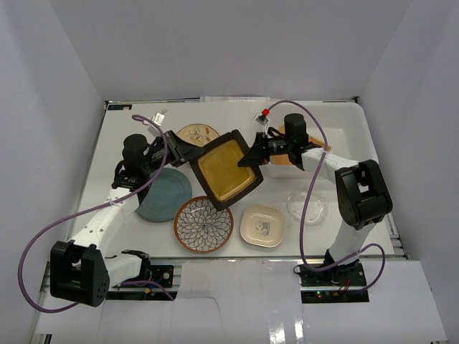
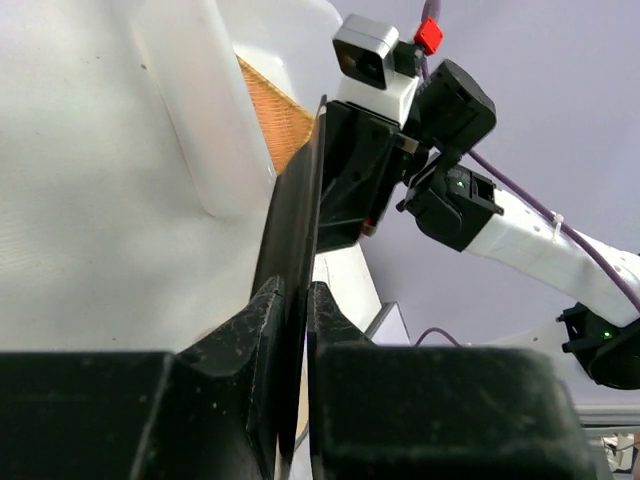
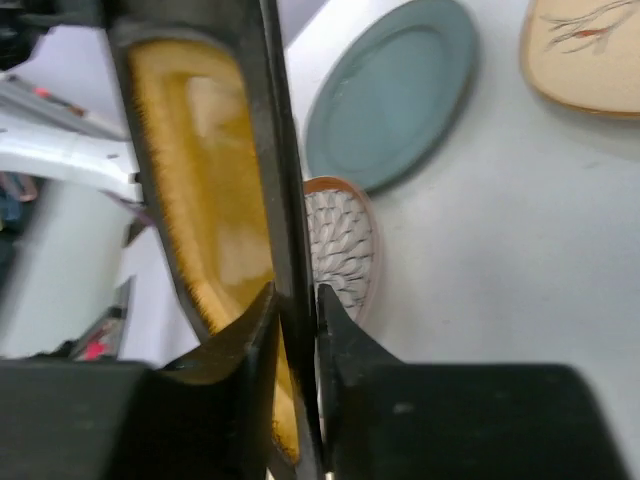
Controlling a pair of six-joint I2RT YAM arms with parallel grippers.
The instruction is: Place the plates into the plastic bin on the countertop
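Left hand (image 2: pixel 293 296) pinches one edge of the black square plate (image 1: pixel 226 170) with its fingers pressed tight on the rim, while the right hand (image 3: pixel 296 300) clamps the opposite edge in the same way. The amber-centred dish hangs tilted between the two arms, clear of the tabletop (image 1: pixel 229 115) and over the other dishes.

Beyond it, on the right arm's side, stands the plastic bin (image 2: pixel 180 150), its translucent wall close behind the plate in the left wrist view. A wooden plate (image 2: pixel 285 120) shows through that wall and appears to be inside the bin.

Five dishes lie on the tabletop outside the bin. The cream round plate with a bird (image 1: pixel 197 134) sits at the far side and the teal plate (image 1: pixel 163 195) near the left arm. The petal-patterned plate (image 1: pixel 204 224), cream rounded-square plate (image 1: pixel 262 226) and clear glass plate (image 1: pixel 308 208) run along the near side.

By this count the job is early: one plate seemingly binned, one mid-air in what looks like a pass between arms, five untouched.
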